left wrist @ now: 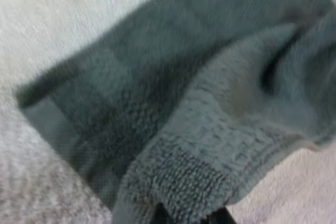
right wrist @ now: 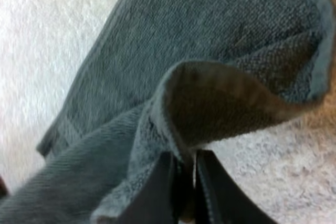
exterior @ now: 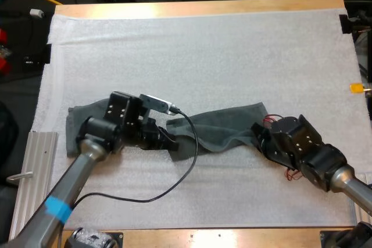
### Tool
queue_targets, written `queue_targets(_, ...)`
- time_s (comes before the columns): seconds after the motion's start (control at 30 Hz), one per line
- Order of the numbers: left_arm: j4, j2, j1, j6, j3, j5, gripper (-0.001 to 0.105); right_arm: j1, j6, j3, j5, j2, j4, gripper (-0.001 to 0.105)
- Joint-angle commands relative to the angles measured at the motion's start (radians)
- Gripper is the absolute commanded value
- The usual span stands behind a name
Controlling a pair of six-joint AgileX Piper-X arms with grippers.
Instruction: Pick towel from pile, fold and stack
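From the high view, your towel (exterior: 226, 126) is twisted and bunched between your two grippers, with the white mat (exterior: 203, 45) showing all around it. Your left end effector (exterior: 167, 139) sits at the towel's left end, and your right end effector (exterior: 260, 133) is at the towel's right end. In the left wrist view a hemmed edge of the towel is flipped back over the rest. The two dark fingertips (left wrist: 160, 214) just poke out on either side of that hem, so I'd call the left one clamped on the towel, though it's a skinny bite. In the right wrist view it's clearer: both fingers (right wrist: 157, 192) are squeezed tight on a raised fold of the towel, with the flap curling over just past them. My guess is you're about to carry one end over for the fold. The worry is that both grips are only on thin bits of edge. If the arms pull apart or lift unevenly, the hem could slip out of the left one. Then the towel sags and you get a crooked fold. Also, lifting too low could drag the towel across the mat and bunch it up more.
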Motion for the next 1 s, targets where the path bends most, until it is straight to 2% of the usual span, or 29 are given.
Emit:
queue_targets(0.0, -0.002, 0.016, -0.002, 0.011, -0.003, 0.022, 0.000, -0.001, 0.010, -0.008, 0.020, 0.001, -0.011, 0.000)
queue_targets(0.13, -0.021, 0.087, -0.003, 0.011, -0.003, 0.034, 0.000, -0.008, 0.018, -0.008, 0.076, 0.002, -0.013, 0.000)
queue_targets(0.3, -0.055, 0.156, -0.003, 0.011, -0.003, 0.035, 0.000, -0.092, 0.039, -0.008, 0.084, 0.002, -0.013, 0.000)
queue_targets(0.43, -0.101, 0.194, -0.003, 0.010, -0.003, 0.035, 0.000, -0.187, 0.033, -0.008, 0.023, 0.015, -0.031, 0.000)
queue_targets(0.63, -0.163, 0.208, -0.003, 0.003, -0.003, 0.013, 0.000, -0.260, -0.005, -0.008, -0.167, 0.096, -0.150, 0.000)
queue_targets(0.77, -0.169, 0.208, -0.001, 0.003, -0.003, -0.024, 0.000, -0.262, -0.018, -0.008, -0.185, 0.143, -0.186, 0.000)
queue_targets(0.97, -0.169, 0.208, -0.001, 0.005, -0.003, -0.049, 0.000, -0.262, -0.134, -0.008, -0.186, 0.153, -0.233, 0.001)
